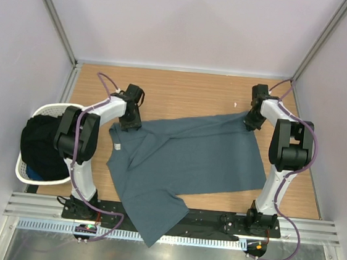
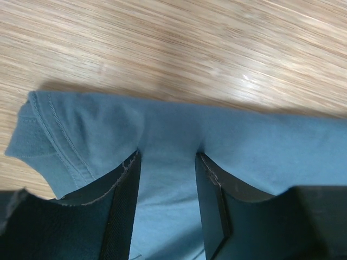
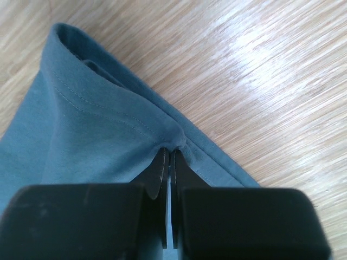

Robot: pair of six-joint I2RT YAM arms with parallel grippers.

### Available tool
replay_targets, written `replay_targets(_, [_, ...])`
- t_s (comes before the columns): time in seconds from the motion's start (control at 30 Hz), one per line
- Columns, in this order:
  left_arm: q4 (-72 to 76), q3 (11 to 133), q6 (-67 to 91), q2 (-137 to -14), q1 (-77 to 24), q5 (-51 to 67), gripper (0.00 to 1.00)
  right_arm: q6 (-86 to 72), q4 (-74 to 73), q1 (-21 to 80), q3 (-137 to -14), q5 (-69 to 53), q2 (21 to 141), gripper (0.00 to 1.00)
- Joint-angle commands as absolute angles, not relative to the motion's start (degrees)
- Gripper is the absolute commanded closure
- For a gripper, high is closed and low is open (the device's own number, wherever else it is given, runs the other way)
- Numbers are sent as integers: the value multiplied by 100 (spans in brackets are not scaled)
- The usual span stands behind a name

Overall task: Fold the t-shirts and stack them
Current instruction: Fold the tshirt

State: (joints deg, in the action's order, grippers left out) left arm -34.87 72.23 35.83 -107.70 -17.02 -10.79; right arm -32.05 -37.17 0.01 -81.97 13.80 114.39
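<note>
A slate blue-grey short-sleeved cloth t-shirt [image 1: 188, 162] is spread flat across the light wooden table [image 1: 183, 94], slightly skewed. One corner is draped over the near edge onto the black base rail. A small white neck label [image 1: 116, 146] is seen near the shirt's left edge.

The left claw [image 1: 130, 120] is placed on the t-shirt's far-left corner. In the left wrist view the left claw [image 2: 168, 157] is seen with its jaws apart. A strip of cloth runs through the gap, and a stitched hem is seen to the left of it. The cloth is straddled, not pinched.

The right claw [image 1: 252, 123] is placed at the far-right corner of the t-shirt. In the right wrist view the right claw [image 3: 169, 151] is seen closed tight on the fabric just inside the stitched hem. The cloth is puckered at the pinch point, and bare wood is seen just beyond the edge.

A white plastic laundry basket [image 1: 23, 173] is set on the table's left side, beside the left arm. Dark clothing [image 1: 41, 147] is piled in it.
</note>
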Motion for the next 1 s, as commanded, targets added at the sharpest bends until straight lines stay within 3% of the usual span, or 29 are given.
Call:
replay_targets(0.0, [-3550,7436,3770,-10925,-1530,-1230,54,-3156,-3840,0,-8604,1722,11364,99])
replay_targets(0.6, [-3850,7374,3973,-11057,-1468,-1547,55,-3261,-4623,0,-8034,2021,10618,99])
replay_targets(0.97, [-3823,7392,3832,-11057,-1450,-1495,55,-3331,-4517,0,-7910,1986,10907,99])
